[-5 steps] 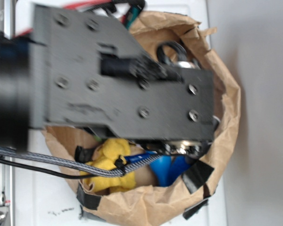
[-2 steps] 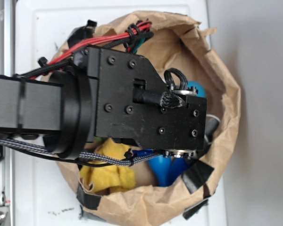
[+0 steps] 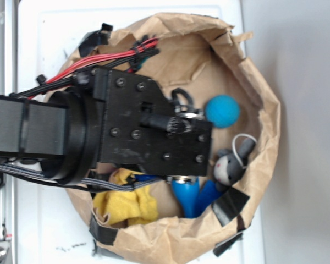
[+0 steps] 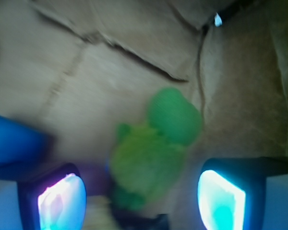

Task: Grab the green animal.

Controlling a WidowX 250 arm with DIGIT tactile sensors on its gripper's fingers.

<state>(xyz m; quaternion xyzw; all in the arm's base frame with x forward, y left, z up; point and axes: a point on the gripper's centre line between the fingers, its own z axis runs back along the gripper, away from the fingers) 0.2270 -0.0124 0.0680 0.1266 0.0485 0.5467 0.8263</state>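
In the wrist view the green animal lies blurred on the brown paper floor, its paler rounded head pointing away from me. My gripper is open, one glowing pad to its left and the other to its right, so the toy's body sits in the gap between them without touching either. In the exterior view the black wrist housing hangs over the middle of the bag. It hides both the toy and the fingers.
Everything sits inside a rolled-down brown paper bag. A blue ball and a grey bunny lie at the right, a fuzzy yellow cloth at the lower left, and blue shapes beside it.
The arm has shifted left and looks smaller in the exterior view, so it sits lower in the bag. The blue ball and the grey bunny are now uncovered.
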